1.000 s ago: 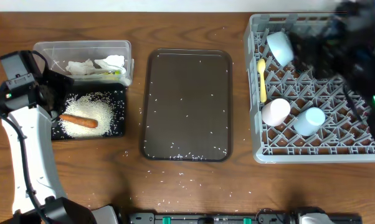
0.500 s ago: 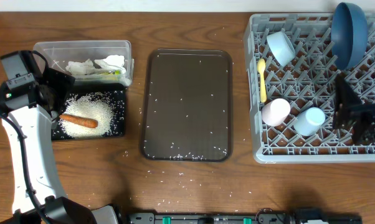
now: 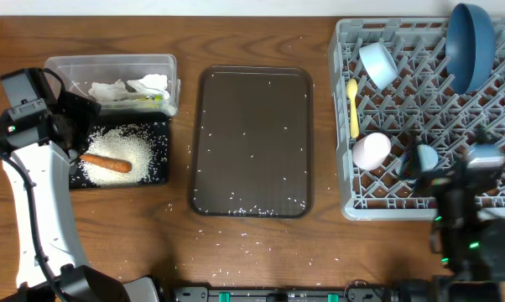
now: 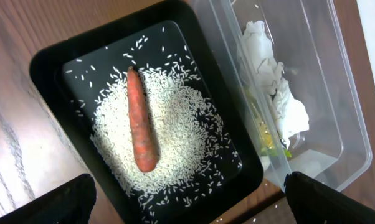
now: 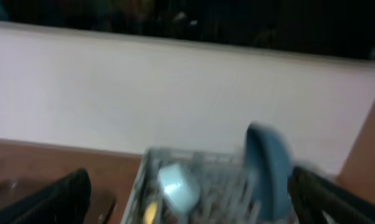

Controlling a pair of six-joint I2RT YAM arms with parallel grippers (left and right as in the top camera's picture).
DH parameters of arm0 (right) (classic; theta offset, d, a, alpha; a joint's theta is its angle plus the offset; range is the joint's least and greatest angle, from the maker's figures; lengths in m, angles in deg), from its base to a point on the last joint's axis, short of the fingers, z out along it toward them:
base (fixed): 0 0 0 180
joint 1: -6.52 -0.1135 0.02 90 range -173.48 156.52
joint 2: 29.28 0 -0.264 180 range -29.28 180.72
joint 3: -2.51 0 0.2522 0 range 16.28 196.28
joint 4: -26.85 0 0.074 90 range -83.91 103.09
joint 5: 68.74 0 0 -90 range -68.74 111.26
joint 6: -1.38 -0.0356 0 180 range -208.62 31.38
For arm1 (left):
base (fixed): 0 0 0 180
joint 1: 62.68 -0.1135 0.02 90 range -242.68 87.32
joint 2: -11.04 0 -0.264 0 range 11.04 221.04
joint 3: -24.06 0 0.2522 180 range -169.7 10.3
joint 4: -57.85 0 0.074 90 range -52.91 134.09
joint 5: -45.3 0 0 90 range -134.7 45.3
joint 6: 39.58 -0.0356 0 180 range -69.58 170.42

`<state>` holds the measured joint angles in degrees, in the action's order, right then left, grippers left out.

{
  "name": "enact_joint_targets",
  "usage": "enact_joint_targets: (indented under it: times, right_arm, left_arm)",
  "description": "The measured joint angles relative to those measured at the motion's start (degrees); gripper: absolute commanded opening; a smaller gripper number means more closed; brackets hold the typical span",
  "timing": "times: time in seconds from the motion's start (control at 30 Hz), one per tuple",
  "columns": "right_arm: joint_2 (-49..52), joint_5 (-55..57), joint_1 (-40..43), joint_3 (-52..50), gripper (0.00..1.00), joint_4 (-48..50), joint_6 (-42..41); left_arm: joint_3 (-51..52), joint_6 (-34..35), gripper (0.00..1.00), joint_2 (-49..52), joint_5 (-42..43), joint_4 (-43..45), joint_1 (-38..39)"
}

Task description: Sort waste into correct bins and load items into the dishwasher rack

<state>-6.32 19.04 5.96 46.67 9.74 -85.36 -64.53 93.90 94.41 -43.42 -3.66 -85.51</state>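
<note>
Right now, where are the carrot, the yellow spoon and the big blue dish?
carrot (image 4: 141,121), left wrist view, middle of its body.
yellow spoon (image 3: 353,109), overhead view, middle of its handle.
blue dish (image 3: 471,46), overhead view, centre of its round side.

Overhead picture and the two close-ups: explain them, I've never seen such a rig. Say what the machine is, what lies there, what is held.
Two robot arms work at a wooden table. One picture looks down from above; the others come from a camera on each wrist. The left tool hangs open over a shallow black rectangular tray holding white rice grains and an orange carrot; beside it a clear rectangular plastic tub holds crumpled white paper napkins. A dark brown serving tray lies mid-table. The grey plastic crate holds a dark blue round dish, a white-and-light-blue bowl, a pale yellow spoon, a pink cup and a light blue cup. The right tool is open too; neither holds anything.
</note>
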Motion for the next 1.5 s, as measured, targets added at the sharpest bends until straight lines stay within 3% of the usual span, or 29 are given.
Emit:
enact_joint_targets:
  times: [0.13, 0.47, 0.83, 1.5]
  right_arm:
    - [-9.2, -1.1, -0.2, -13.7, 0.99, 4.7, -1.9]
    - [-18.6, -2.0, -1.2, -28.9, 0.99, 10.1, -3.7]
    - [-22.1, -2.5, -1.5, -30.0, 0.99, -0.3, -5.0]
    - [-22.2, -3.0, -2.4, -30.0, 0.99, -0.3, -9.4]
  left_arm:
    - [0.0, 0.0, 0.99, 0.0, 0.0, 0.0, 0.0]
    - [0.0, 0.0, 1.00, 0.0, 0.0, 0.0, 0.0]
    - [0.0, 0.0, 1.00, 0.0, 0.0, 0.0, 0.0]
    - [0.0, 0.0, 1.00, 0.0, 0.0, 0.0, 0.0]
